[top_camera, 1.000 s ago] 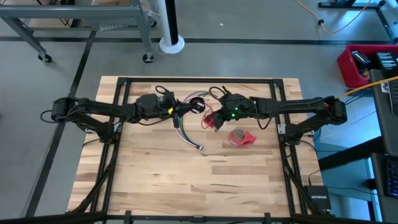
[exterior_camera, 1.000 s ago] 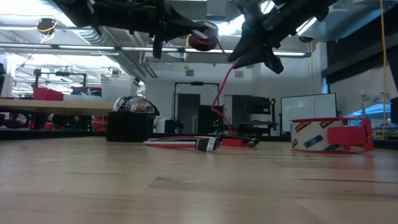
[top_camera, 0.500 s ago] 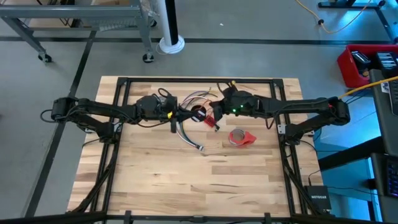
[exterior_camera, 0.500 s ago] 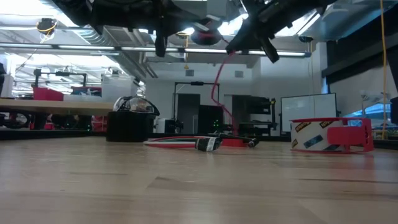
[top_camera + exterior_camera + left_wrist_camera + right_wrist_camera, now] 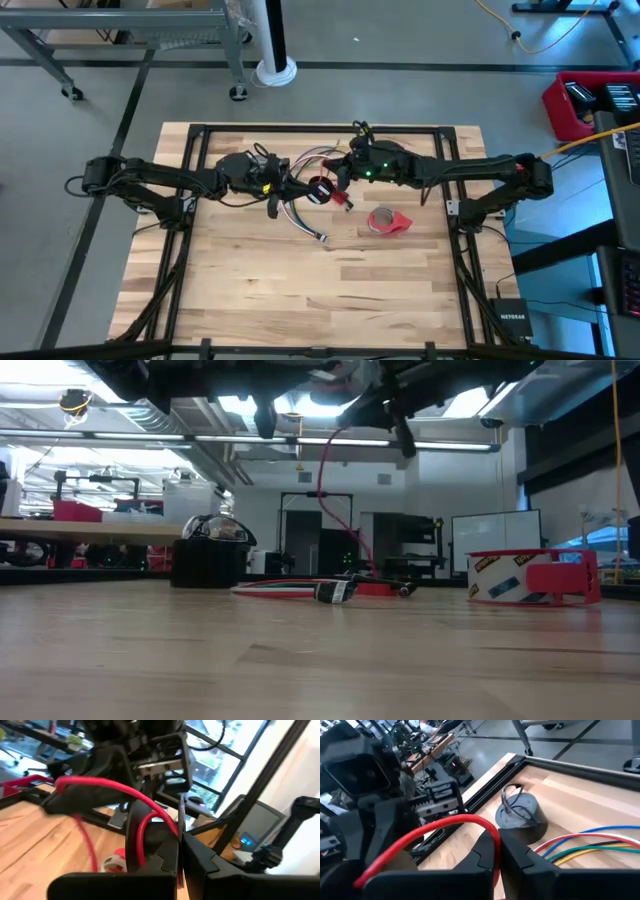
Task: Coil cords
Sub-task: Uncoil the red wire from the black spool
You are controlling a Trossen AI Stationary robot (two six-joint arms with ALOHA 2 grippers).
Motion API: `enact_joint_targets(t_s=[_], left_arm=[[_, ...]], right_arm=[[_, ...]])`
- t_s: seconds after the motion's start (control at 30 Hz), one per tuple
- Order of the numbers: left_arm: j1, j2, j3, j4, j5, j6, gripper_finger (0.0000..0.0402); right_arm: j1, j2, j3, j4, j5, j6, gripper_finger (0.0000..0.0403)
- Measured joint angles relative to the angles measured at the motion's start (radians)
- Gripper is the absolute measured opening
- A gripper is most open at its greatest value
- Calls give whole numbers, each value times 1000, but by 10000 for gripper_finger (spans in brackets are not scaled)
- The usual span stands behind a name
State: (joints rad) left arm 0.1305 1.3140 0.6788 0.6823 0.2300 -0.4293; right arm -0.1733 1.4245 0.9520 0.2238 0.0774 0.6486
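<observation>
Arms: two, both reaching in over the middle rear of the wooden surface, held above it.
Left gripper: one, fingers pressed together on the black-and-red coil, which is lifted clear of the surface; in the left wrist view the dark coil sits right at the closed fingertips.
Right gripper: one, fingers together, clamped on the red cord that loops out of the coil; it is just beside the coil, nearly touching the left gripper.
Red cord: one strand, running from the raised coil down to the surface; in the low view it hangs as a curved line between the grippers above and the wires below.
Wire bundle: one long bundle of thin wires, lying on the surface below the left gripper, with a plug end toward the front; the low view shows it flat on the wood. The right wrist view shows red, white, blue, green and yellow strands.
Grey coil: one, a short grey roll with a black loop on top, standing on the surface near the rear edge.
Tape roll: one, red, lying on the surface near the right arm, well apart from the wires.
Red block: one, by the wires, apart from the tape roll.
</observation>
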Motion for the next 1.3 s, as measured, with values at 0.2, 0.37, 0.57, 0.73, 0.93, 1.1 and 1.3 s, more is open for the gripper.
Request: enact_joint_targets(t_s=[0.2, 0.37, 0.57, 0.73, 0.93, 1.1, 1.3], left_arm=[[1, 0, 0, 7, 41, -18, 0], [2, 0, 0, 7, 46, -18, 0], [1, 0, 0, 7, 37, -17, 0], [2, 0, -1, 6, 40, -9, 0], [2, 1, -1, 5, 39, 13, 0], [2, 1, -1, 13, 9, 41, 0], [2, 1, -1, 14, -37, 75, 1]], right_arm=[[-17, 53, 1, 51, -11, 16, 9], [-23, 100, 1, 77, -99, 91, 9], [-23, 147, 1, 106, -195, 154, 9], [-24, 172, 1, 117, -275, 218, 9], [-24, 197, 1, 114, -381, 277, 9], [-24, 212, 1, 113, -456, 320, 9], [-23, 241, 1, 123, -533, 373, 9]])
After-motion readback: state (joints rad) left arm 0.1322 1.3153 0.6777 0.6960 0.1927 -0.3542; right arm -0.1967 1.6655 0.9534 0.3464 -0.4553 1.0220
